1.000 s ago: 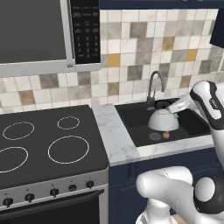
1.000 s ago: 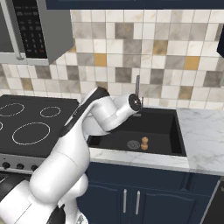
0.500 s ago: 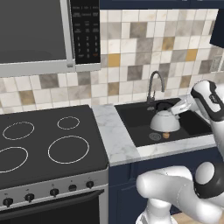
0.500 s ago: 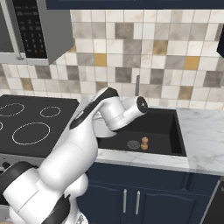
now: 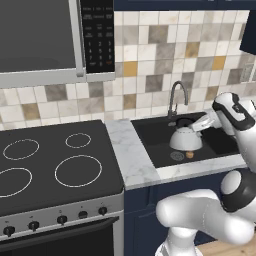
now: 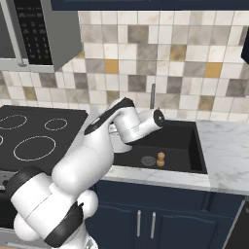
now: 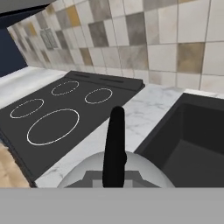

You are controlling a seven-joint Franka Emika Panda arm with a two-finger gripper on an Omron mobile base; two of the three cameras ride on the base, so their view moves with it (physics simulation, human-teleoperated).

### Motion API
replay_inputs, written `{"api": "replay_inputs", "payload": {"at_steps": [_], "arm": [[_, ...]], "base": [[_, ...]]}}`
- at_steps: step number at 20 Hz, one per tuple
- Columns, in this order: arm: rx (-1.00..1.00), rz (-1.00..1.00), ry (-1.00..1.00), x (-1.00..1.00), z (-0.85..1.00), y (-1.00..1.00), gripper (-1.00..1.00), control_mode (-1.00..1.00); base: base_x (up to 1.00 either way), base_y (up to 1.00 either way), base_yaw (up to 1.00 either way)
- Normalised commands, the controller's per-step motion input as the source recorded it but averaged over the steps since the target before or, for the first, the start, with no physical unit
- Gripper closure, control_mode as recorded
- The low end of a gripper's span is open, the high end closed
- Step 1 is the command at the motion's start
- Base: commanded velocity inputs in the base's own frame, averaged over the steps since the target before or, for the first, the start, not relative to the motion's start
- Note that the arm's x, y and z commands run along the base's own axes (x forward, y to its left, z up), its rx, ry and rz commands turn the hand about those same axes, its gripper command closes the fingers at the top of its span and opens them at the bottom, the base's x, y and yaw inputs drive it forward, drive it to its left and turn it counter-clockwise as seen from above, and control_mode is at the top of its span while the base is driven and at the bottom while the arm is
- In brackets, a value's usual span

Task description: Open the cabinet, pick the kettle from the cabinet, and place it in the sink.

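Note:
The small silver-white kettle (image 5: 186,139) is low inside the black sink (image 5: 157,135), just behind the round drain (image 5: 176,156). My gripper (image 5: 192,125) reaches in from the right and is shut on the kettle's thin black arched handle (image 7: 114,146). In the hand view the handle rises straight up over the grey dome of the kettle (image 7: 140,171). I cannot tell whether the kettle touches the basin floor. In the right base view my arm hides most of the kettle above the sink (image 6: 182,141). The navy cabinet (image 5: 185,4) runs along the top edge.
A dark gooseneck faucet (image 5: 176,95) stands behind the basin. A small brown knob-shaped object (image 6: 161,158) sits beside the drain. The black stovetop (image 5: 55,160) lies to the left across a marble counter strip (image 5: 130,150). A microwave (image 5: 45,40) hangs above it. A navy panel (image 5: 249,30) juts in at upper right.
The kettle has sunk slightly lower into the sink with my gripper still shut on its handle. The hand has shifted a little toward the basin.

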Motion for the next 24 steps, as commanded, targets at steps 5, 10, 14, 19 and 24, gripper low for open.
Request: {"api": "replay_inputs", "payload": {"at_steps": [5,10,14,19,24], "arm": [[0.0,0.0,0.0,0.28,-0.15,-0.04,1.0,-1.0],[0.0,0.0,0.0,0.22,-0.16,-0.05,1.0,-1.0],[0.0,0.0,-0.01,0.15,-0.2,0.0,1.0,-1.0],[0.0,0.0,-0.01,0.19,-0.18,-0.06,1.0,-1.0],[0.0,0.0,0.0,0.18,-0.16,-0.12,1.0,-1.0]], "base": [[0.0,0.0,0.0],[0.0,0.0,0.0],[0.0,0.0,0.0],[0.0,0.0,0.0],[0.0,0.0,0.0]]}}
